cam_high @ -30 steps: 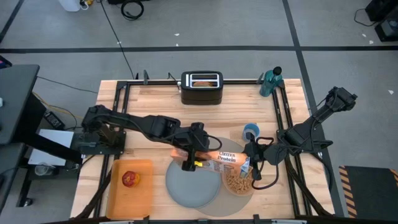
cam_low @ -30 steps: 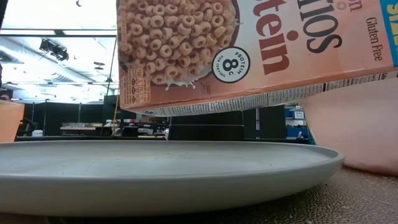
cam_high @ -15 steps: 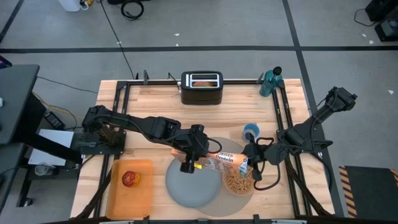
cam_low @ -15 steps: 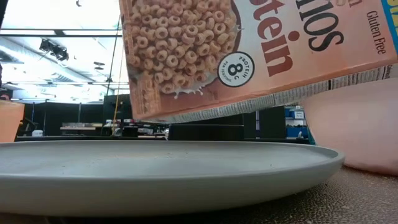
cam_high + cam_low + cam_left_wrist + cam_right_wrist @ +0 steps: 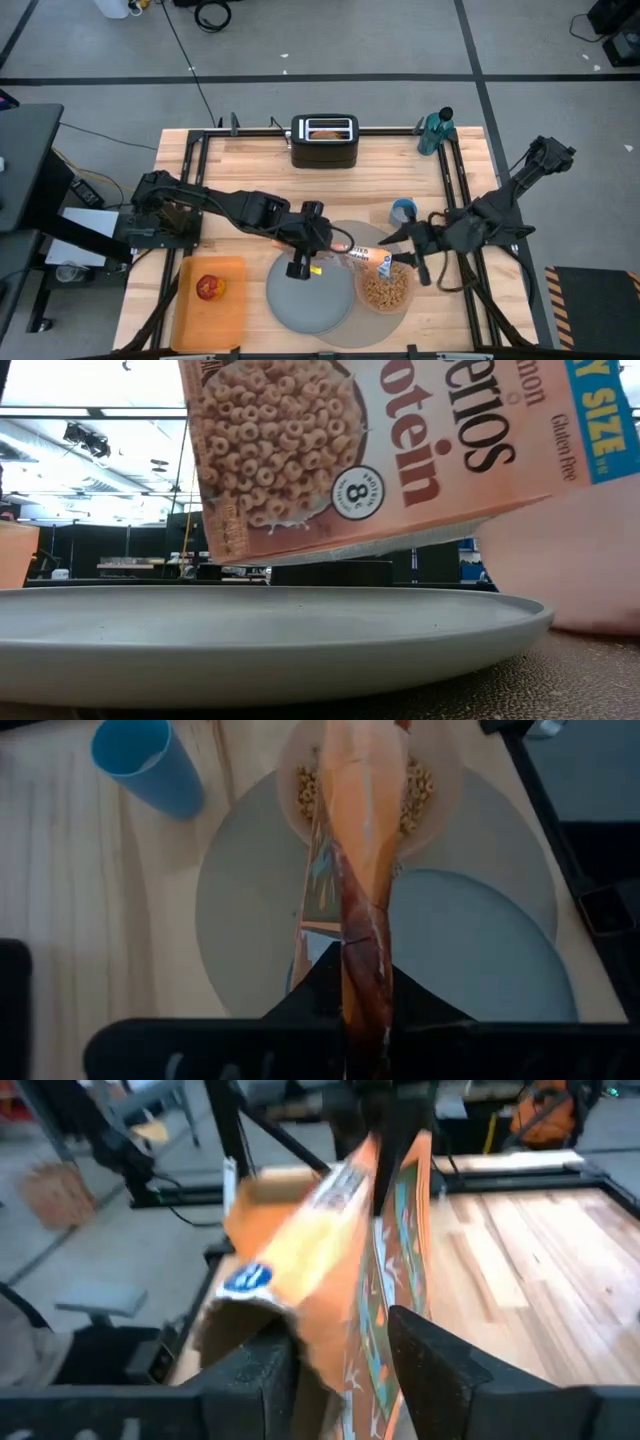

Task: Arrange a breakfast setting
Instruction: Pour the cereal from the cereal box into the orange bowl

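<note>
The low view shows the cereal box point(image 5: 380, 450) print, hanging over the grey plate point(image 5: 250, 630). From above, the pink bowl point(image 5: 385, 291) at the placemat's point(image 5: 368, 236) 4 o'clock holds cereal pieces point(image 5: 383, 293). Left gripper point(image 5: 318, 243) jaws clamp the box; right gripper point(image 5: 403, 262) jaws straddle its open end, grip unclear.

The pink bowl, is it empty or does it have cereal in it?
Not empty: the pink bowl holds brown cereal pieces, also visible in the left wrist view beside the cereal box.

black toaster point(image 5: 324, 139), blue cup point(image 5: 403, 211), cereal box point(image 5: 352, 252)
</note>
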Available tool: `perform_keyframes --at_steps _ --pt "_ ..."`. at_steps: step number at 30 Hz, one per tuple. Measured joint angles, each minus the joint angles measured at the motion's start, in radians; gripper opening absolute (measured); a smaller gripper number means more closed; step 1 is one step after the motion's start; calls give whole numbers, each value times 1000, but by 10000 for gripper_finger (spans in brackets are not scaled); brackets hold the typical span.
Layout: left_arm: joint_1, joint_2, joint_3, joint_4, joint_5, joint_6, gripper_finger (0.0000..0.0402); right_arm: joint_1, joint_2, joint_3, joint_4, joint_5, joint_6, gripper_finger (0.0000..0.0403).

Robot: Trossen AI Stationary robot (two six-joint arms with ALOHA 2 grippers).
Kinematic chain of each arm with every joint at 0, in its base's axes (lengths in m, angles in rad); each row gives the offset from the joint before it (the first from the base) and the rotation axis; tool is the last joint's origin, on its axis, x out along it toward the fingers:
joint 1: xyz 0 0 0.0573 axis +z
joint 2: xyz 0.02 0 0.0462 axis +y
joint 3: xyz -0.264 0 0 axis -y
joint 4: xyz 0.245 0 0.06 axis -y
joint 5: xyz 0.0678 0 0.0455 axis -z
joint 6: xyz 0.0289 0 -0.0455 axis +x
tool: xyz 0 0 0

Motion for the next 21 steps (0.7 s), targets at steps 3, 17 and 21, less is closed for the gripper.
perform_keyframes --at_steps 3,17,21 --pt "-19 -2 0 -11 -40 -4 12 14 -65 0 -23 -5 -32 165" --pt "-42 -56 -1 61 -65 -37 12 135 -212 0 -90 37 -81 165" --pt "-44 -88 -4 76 -110 -32 13 200 -259 0 -21 154 -194 165"
